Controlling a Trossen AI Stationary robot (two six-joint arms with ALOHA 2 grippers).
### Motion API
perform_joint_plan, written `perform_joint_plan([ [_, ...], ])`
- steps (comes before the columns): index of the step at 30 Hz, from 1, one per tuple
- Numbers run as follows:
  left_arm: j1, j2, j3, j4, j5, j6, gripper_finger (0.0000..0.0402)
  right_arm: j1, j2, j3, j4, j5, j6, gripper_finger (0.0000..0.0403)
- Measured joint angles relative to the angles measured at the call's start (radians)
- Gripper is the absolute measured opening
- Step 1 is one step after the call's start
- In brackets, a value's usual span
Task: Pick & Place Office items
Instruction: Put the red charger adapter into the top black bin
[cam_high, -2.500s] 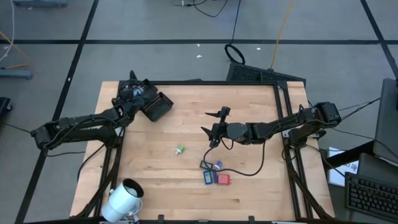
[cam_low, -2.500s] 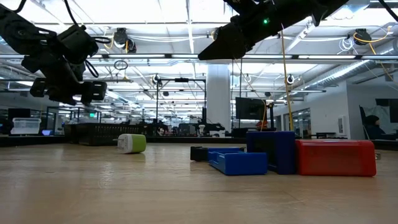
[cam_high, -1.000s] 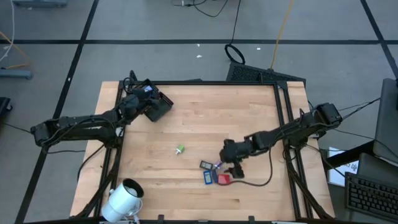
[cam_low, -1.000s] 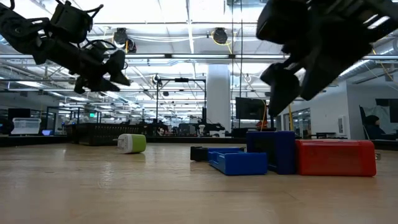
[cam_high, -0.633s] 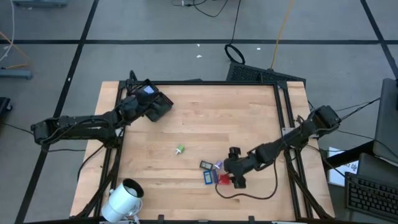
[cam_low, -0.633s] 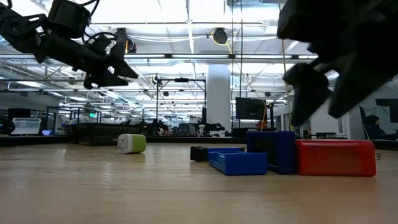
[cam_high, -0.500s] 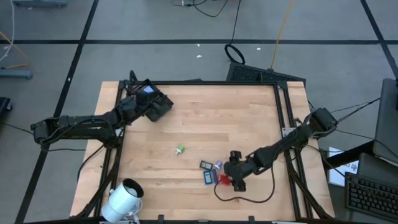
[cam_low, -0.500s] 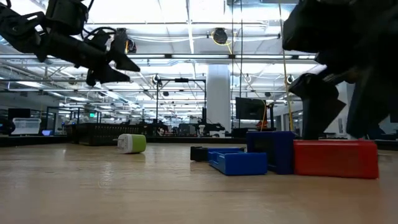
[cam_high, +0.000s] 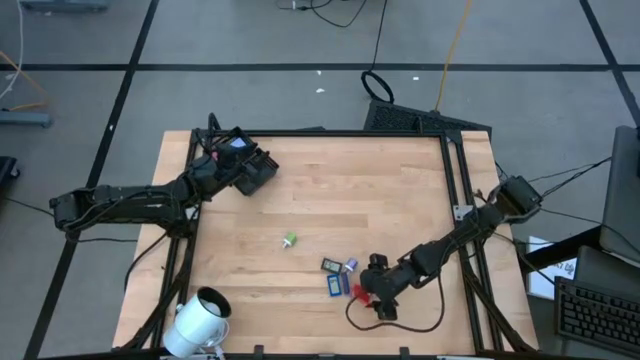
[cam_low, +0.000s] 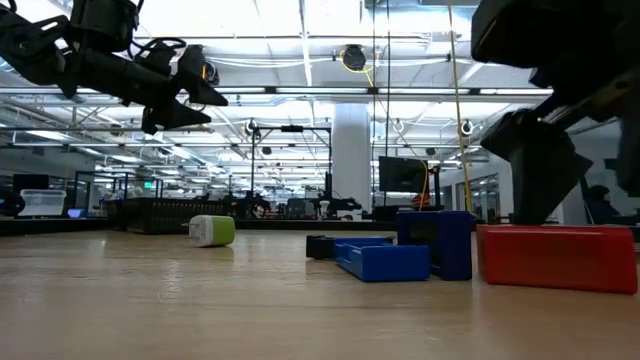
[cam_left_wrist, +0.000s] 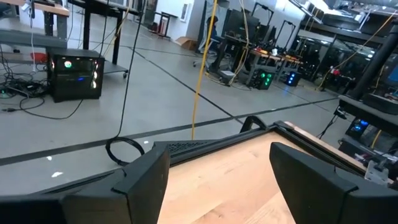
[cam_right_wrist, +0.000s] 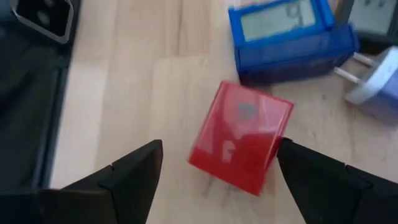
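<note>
The office items lie near the table's front middle: a red block, a blue rectangle, a dark flat piece, a pale plug and a green-and-white bit. My right gripper is low over the red block, open, one finger on each side of it. At the far left corner my left gripper hovers open and level above the black tray, with nothing between its fingers. My right gripper slants down over the red block from the table's right, its fingers astride the block. One fingertip stands right at the block's corner; I cannot tell whether it touches. The block lies on the table, skewed to the blue rectangle.
A large white cylinder lies at the near left corner. A black cable loops on the table beneath my right arm. Black rails frame the table's sides. Bare wood spreads across the middle and far right.
My right gripper has swung toward the table's near edge and come down over the red block, rolling as it went. The red block has shifted a little and now sits skewed. My left gripper has tipped up to level above the tray and its fingers have spread wider.
</note>
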Motion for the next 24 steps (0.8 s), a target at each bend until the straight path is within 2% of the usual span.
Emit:
perform_joint_plan([
  [5,0.000,0.000,0.000,0.003,-0.008,-0.017,0.0282,0.000,0.047,0.000,0.019,0.111,0.008,0.0306],
  [12,-0.006,0.000,0.000,-0.002,-0.018,-0.085,0.0271,-0.001,0.155,0.004,0.029,0.177,-0.021,0.0306],
  [19,-0.045,0.000,0.000,-0.011,0.010,-0.080,0.0256,-0.009,0.134,0.001,-0.010,0.333,-0.060,0.0304],
  [24,-0.083,0.000,0.000,-0.055,0.011,-0.073,0.0254,-0.028,0.109,-0.001,-0.068,0.368,-0.094,0.0288],
])
